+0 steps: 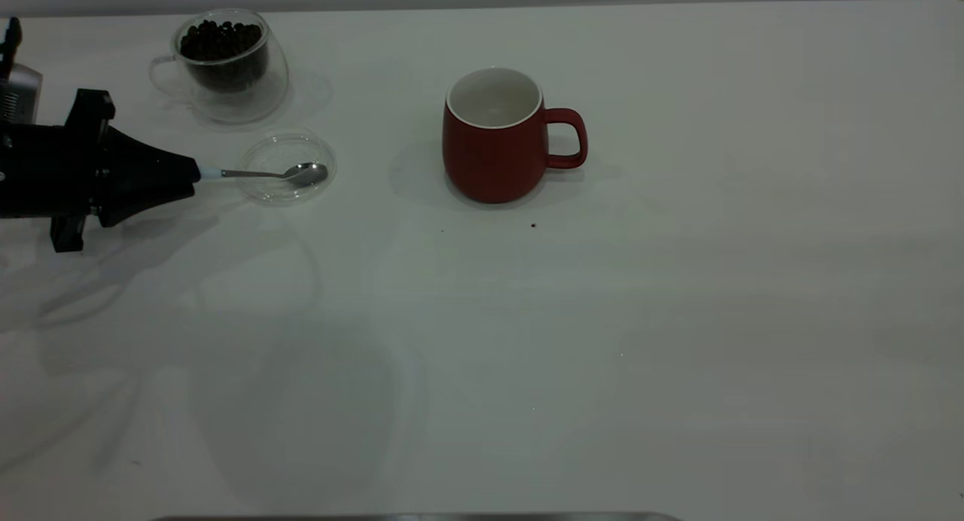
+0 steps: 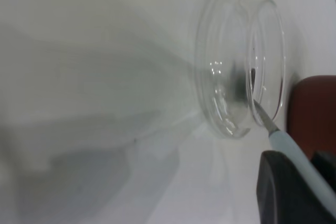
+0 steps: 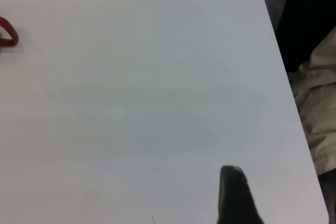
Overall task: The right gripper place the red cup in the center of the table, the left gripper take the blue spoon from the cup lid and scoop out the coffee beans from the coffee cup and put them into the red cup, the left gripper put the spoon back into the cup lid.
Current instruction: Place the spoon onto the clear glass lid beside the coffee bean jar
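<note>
Left gripper [image 1: 192, 176] clamping blue spoon [image 1: 282, 174], bowl in cup lid [image 1: 288, 169]; coffee cup [image 1: 226, 65] behind, red cup [image 1: 493, 137] apart

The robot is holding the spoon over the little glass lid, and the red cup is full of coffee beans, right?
Not quite. The red cup is empty; the exterior view shows its bare white inside. The coffee beans are all in the coffee cup. The rest is right: the left end effector holds the blue spoon with its bowl over the cup lid.

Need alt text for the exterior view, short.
The left gripper holds the blue spoon by its handle, bowl resting in the cup lid. Behind stands the coffee cup of coffee beans; the red cup sits mid-table.
</note>
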